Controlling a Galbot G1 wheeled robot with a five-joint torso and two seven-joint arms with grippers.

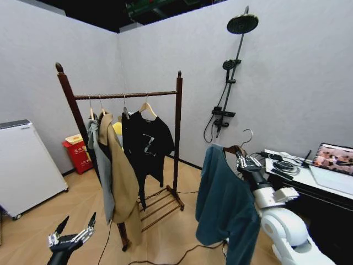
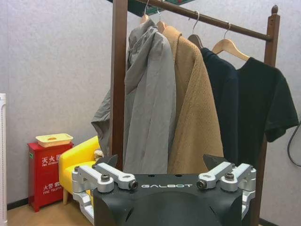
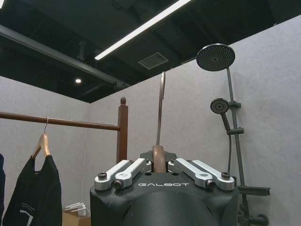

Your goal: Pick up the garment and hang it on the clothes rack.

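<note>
Teal soft long-sleeved garment (image 1: 223, 201) is hanging from its wooden hanger (image 1: 234, 149), which the right gripper (image 1: 245, 162) is clamping at the neck. Keeping the wire hook (image 3: 161, 106) upright should help it catch the dark reddish-brown clothes rack (image 1: 127, 95) bar. Left gripper (image 1: 73, 234) is waiting low, fingers apart.

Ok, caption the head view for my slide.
Right tool holds the teal garment by its hanger, apart from the clothes rack; left tool open, low.

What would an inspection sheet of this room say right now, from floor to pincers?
Surface: wooden floor, bare apart from cables.
Job's things: teal garment on its hanger, held apart from the clothes rack.
Clutter: grey jacket, tan coat, black T-shirt hang on the rack.
Pincers: right pincer shut on the hanger neck; left pincer open, low, empty.
Cables: black cable on the floor.
Surroundings: shower stand, red box, white appliance, desk.
</note>
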